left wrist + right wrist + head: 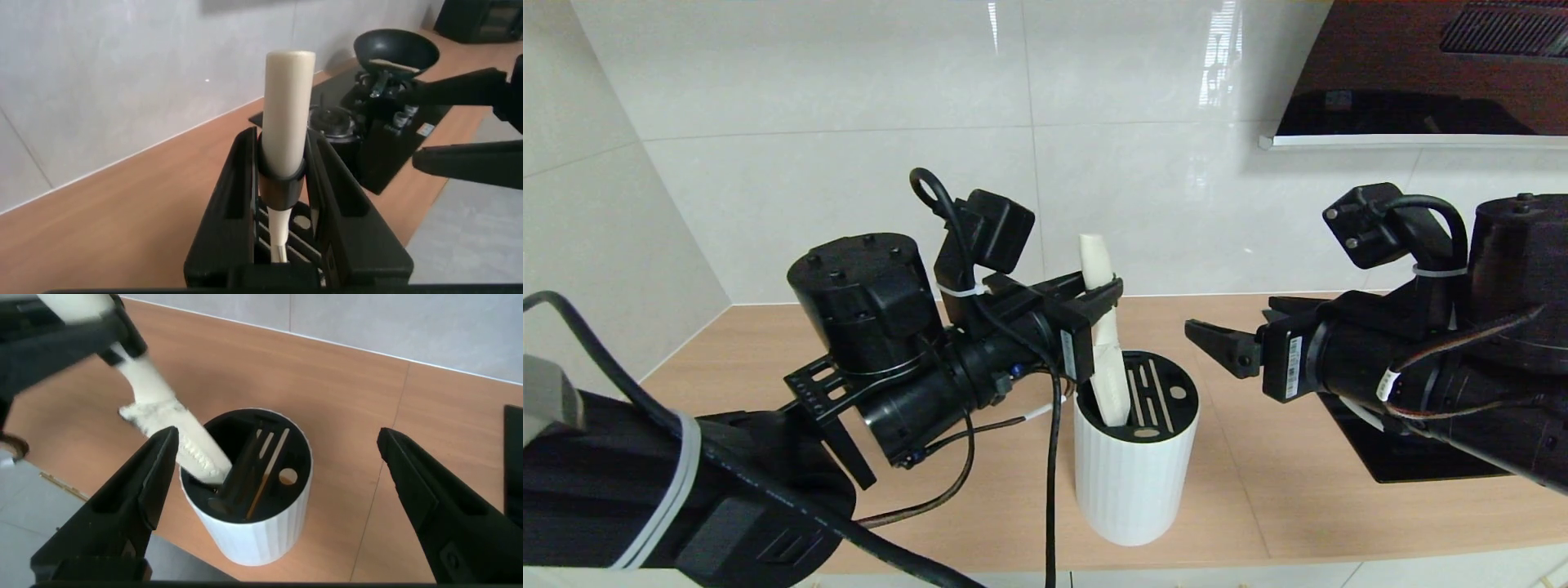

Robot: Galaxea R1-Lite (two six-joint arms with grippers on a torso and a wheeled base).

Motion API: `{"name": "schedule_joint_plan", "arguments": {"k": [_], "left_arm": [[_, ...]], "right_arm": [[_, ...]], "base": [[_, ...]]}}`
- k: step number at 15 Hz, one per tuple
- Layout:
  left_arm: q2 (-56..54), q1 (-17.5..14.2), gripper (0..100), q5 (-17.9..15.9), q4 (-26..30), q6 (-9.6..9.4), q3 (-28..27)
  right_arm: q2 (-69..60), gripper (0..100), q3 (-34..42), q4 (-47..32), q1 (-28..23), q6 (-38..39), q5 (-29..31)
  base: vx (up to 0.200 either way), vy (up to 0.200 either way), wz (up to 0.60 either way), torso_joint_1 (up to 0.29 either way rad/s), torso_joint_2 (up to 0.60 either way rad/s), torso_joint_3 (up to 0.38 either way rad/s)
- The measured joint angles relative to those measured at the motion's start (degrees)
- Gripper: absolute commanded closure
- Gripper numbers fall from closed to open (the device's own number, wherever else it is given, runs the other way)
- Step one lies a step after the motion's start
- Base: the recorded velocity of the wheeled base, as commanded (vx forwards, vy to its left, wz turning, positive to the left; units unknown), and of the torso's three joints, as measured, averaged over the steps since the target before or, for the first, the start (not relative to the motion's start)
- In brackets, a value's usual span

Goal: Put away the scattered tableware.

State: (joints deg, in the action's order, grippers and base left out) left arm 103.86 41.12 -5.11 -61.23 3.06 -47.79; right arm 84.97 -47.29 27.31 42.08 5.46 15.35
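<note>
Cream knife (1109,367) clamped round the handle by left gripper (1101,298), tilted, blade tip already down in the white holder (1131,482), not yet seated. Left to do, seemingly: lower fully, let go. Nothing else standing out of the holder's black slotted top. Right gripper (278,439) spread wide, empty, near the holder over the wooden counter (1258,498).

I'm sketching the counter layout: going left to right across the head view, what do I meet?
Left gripper holding the knife → white knife holder → right gripper → black cooktop.
</note>
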Motion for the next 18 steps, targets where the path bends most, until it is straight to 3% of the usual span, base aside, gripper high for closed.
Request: {"name": "schedule_joint_plan", "arguments": {"k": [5, 17, 18], "left_arm": [[4.18, 1.55, 100, 1.48, -0.49, 0.02, -1.29], [11.98, 1.57, 100, 1.89, -3.19, 0.24, -2.13], [12.31, 1.60, 0, 1.89, -3.17, 0.24, -2.18]], "right_arm": [[0.00, 0, -0.01, 0.01, -0.05, 0.00, 0.11], [0.11, 0, 0.02, 0.01, -0.09, 0.00, 0.20], [0.11, 0, 0.02, 0.00, -0.09, 0.00, 0.22]], "base": [[0.000, 0.000, 0.00, 0.000, 0.00, 0.000], [0.000, 0.000, 0.00, 0.000, 0.00, 0.000], [0.000, 0.000, 0.00, 0.000, 0.00, 0.000]]}}
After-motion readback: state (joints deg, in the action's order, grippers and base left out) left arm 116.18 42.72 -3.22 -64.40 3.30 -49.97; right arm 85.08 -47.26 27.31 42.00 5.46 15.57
